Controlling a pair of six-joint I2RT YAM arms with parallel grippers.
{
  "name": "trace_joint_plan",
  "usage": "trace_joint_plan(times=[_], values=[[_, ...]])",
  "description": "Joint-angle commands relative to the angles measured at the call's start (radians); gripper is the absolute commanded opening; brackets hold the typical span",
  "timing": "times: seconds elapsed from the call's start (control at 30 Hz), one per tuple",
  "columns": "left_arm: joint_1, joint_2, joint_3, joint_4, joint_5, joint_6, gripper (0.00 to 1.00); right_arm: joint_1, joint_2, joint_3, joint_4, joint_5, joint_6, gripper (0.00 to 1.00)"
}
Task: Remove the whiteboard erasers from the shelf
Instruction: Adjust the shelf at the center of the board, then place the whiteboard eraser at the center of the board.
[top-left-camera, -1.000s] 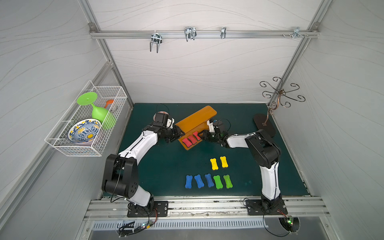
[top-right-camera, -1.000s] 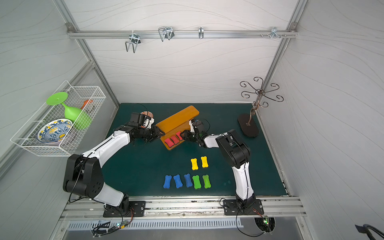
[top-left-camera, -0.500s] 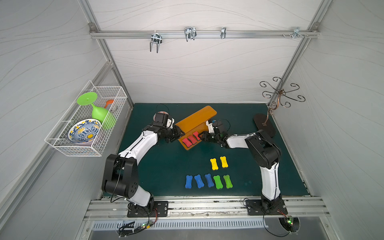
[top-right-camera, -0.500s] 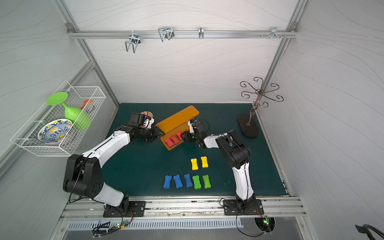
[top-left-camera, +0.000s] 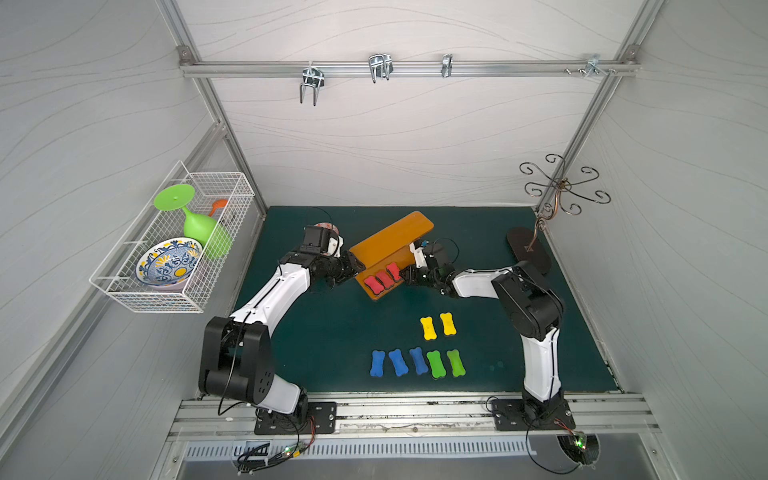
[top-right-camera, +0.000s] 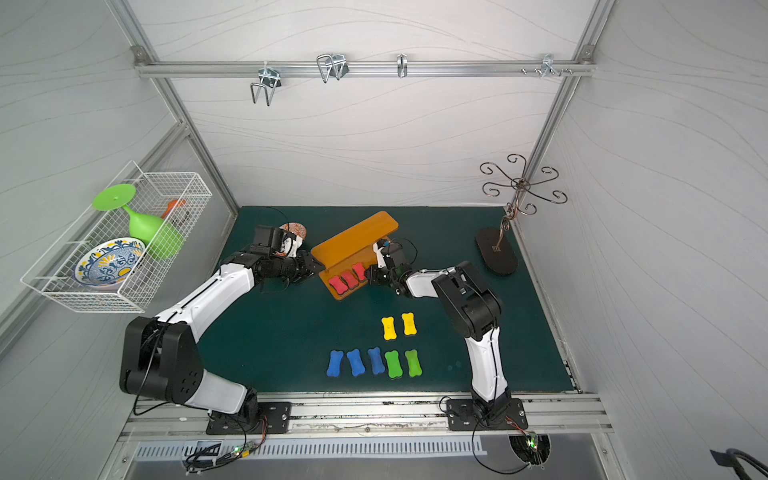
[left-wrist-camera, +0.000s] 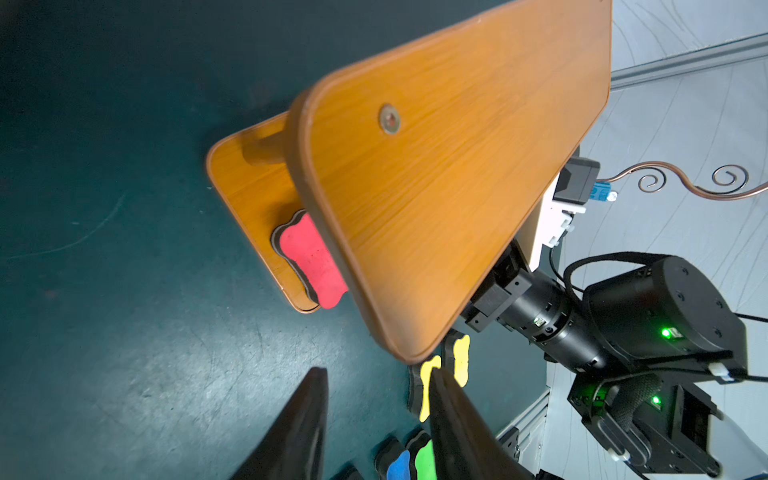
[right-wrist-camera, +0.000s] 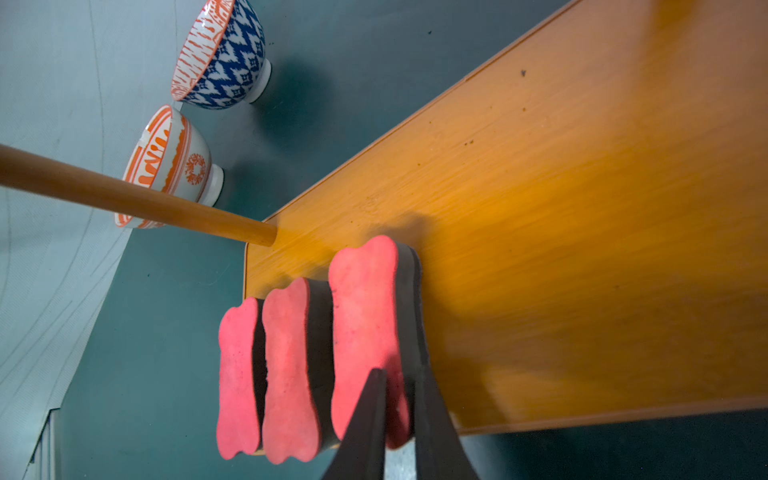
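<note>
The orange-brown shelf stands slantwise mid-mat. Three red whiteboard erasers lie side by side on its lower board, near its front end. My right gripper is shut on the near end of the red eraser closest to it; that eraser still touches the board. My left gripper is open beside the shelf's left end, with only mat between its fingers. Two yellow erasers, three blue erasers and two green erasers lie in rows on the mat in front.
Two patterned bowls stand on the mat behind the left wrist. A black-based scroll hook stand is at the back right. A white wire basket with a green goblet and a bowl hangs on the left wall.
My right gripper has closed from open onto the end of the nearest red eraser. The left arm has drawn back slightly to the left; the shelf has not moved.
</note>
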Motion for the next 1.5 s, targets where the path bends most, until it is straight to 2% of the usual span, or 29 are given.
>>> trace_joint_plan(times=[0.0,0.27,0.47,0.63,0.83,1.03,1.47], values=[[0.016,-0.033,-0.010,-0.013,-0.006,0.008,0.44,0.020,-0.023,-0.012,-0.120,0.023,-0.017,0.08],[0.032,-0.056,-0.037,-0.004,-0.008,0.008,0.44,0.022,-0.124,-0.084,-0.122,0.050,0.045,0.00],[0.032,-0.067,-0.044,0.011,-0.004,0.007,0.44,0.026,-0.277,-0.226,-0.132,0.083,0.112,0.00],[0.031,-0.067,-0.055,0.029,0.011,-0.003,0.44,0.068,-0.449,-0.368,-0.174,0.099,0.141,0.00],[0.030,-0.080,-0.064,0.035,0.010,-0.001,0.44,0.155,-0.584,-0.496,-0.222,0.109,0.201,0.00],[0.030,-0.078,-0.063,0.029,0.008,0.004,0.44,0.236,-0.618,-0.540,-0.266,0.130,0.270,0.00],[0.029,-0.085,-0.067,0.026,0.004,0.011,0.44,0.286,-0.566,-0.513,-0.319,0.127,0.290,0.02]])
